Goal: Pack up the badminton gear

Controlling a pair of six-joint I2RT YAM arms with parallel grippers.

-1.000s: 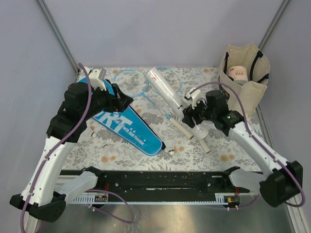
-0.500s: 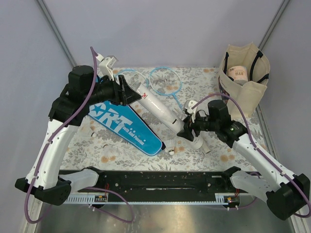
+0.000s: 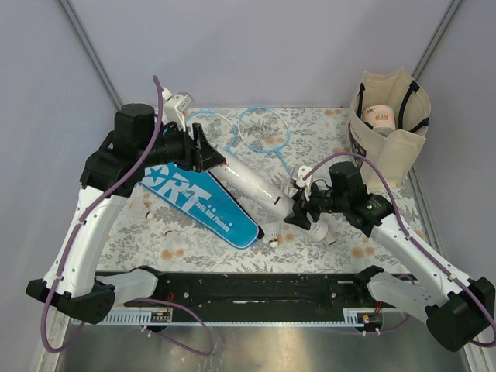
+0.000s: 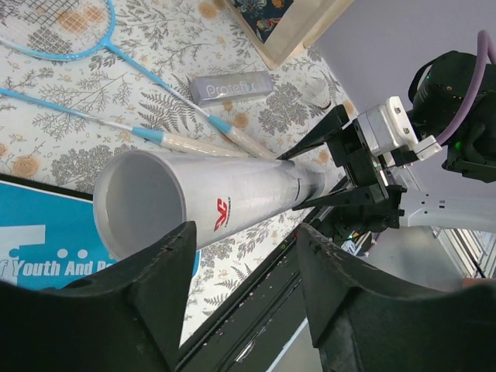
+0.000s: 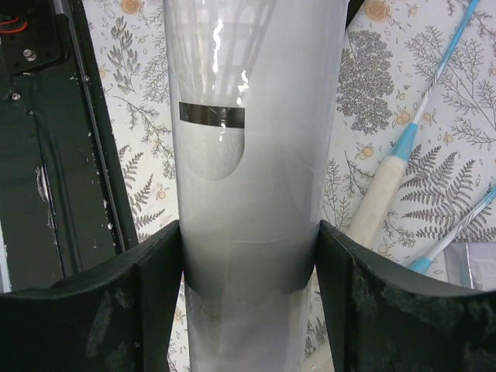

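Note:
My right gripper is shut on the lower end of the white tube and holds it slanting above the table. In the right wrist view my gripper clamps the tube from both sides, and a shuttlecock shape shows through its wall. My left gripper is open and empty at the tube's open end; the left gripper sits just beside that rim. The blue "SPORT" cover lies flat under the left arm. Two blue-framed rackets lie behind the tube. A small shuttlecock stands by the cover's tip.
A beige tote with black handles stands at the far right, a roll inside it. A small silver box lies beside the racket shafts. The racket handles lie under my right gripper. The black rail runs along the near edge.
The tube's far end swung left and lower in my right gripper. My left gripper hardly moved and stayed high near the tube's open end.

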